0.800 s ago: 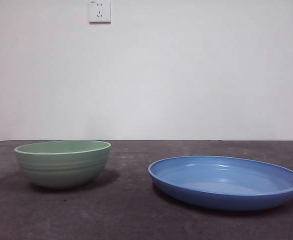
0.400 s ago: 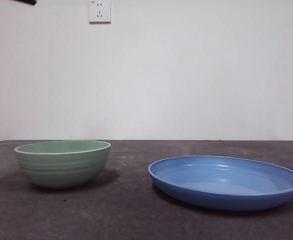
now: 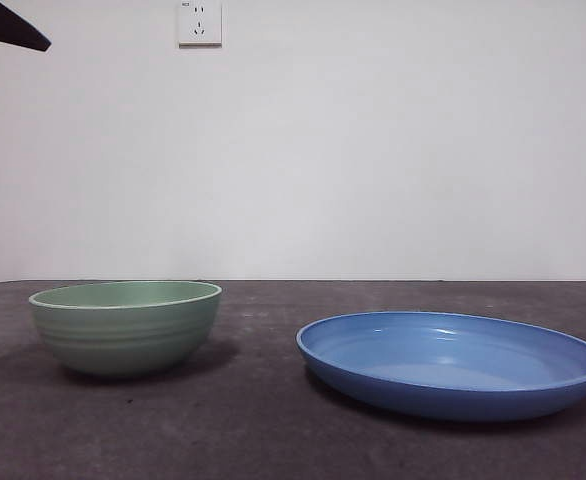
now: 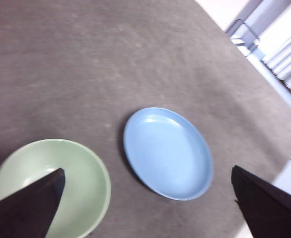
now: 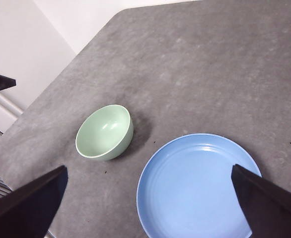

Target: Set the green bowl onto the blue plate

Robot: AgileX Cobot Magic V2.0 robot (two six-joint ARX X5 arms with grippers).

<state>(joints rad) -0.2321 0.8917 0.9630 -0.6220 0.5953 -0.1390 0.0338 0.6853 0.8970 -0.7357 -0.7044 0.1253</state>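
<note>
1. The green bowl (image 3: 125, 325) stands upright and empty on the dark grey table (image 3: 263, 420), toward the table's left edge as the front view shows it, so its open mouth and rim are free to be taken from above.
2. The blue plate (image 3: 451, 362) lies flat on the table beside the bowl, toward the right edge. A strip of bare table separates them, so the two do not touch. The plate is empty, and being much wider than the bowl it leaves generous room for setting the bowl down.
3. The left gripper (image 4: 145, 218) hangs high above the table with its jaws spread wide and nothing between them. Its wrist view has the bowl right by one jaw and the plate further off, which suggests this arm is lined up to make the pick.
4. In the front view a black tip (image 3: 8, 28) shows at the top left corner, above the bowl's side; I judge it to be this left arm.
5. The right gripper (image 5: 145, 208) also hangs high, jaws spread and empty, looking down on both dishes; it appears to be waiting.
6. Judged from this layout, the task is at its start: the bowl is not yet grasped.
</note>
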